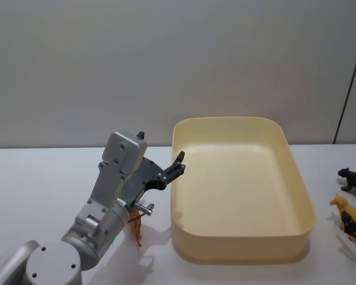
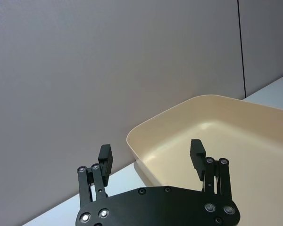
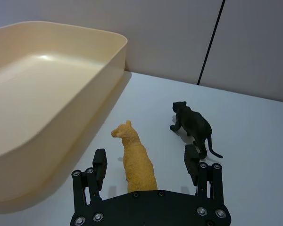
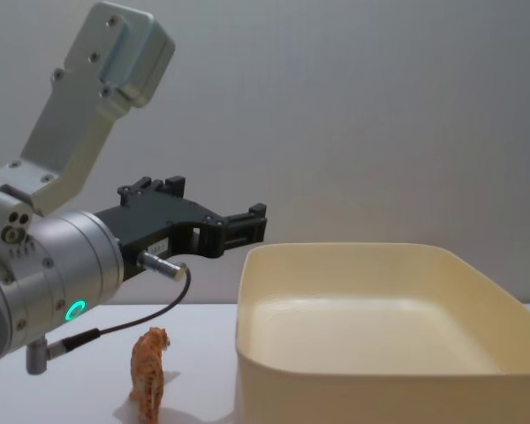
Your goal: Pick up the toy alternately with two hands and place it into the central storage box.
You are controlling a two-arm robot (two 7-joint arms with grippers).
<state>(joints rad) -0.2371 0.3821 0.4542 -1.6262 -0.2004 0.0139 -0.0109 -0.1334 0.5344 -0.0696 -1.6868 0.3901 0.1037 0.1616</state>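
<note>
The cream-yellow central storage box (image 1: 300, 196) stands mid-table, with nothing visible inside it. My left gripper (image 1: 177, 163) hovers open and empty above the box's left rim (image 2: 146, 132); its fingers (image 2: 105, 157) are spread wide, as the chest view (image 4: 247, 225) also shows. An orange tiger-like toy (image 1: 137, 229) stands on the table under the left arm, left of the box (image 4: 149, 371). My right gripper (image 3: 146, 161) is open and low, one finger on each side of a yellow animal toy (image 3: 132, 146) without closing on it. A black panther toy (image 3: 193, 125) stands just beside it.
The yellow toy (image 1: 346, 209) and the black panther (image 1: 353, 180) stand on the white table right of the box, near the view's right edge. A grey wall rises behind the table. Bare tabletop (image 1: 41, 178) lies to the left of the left arm.
</note>
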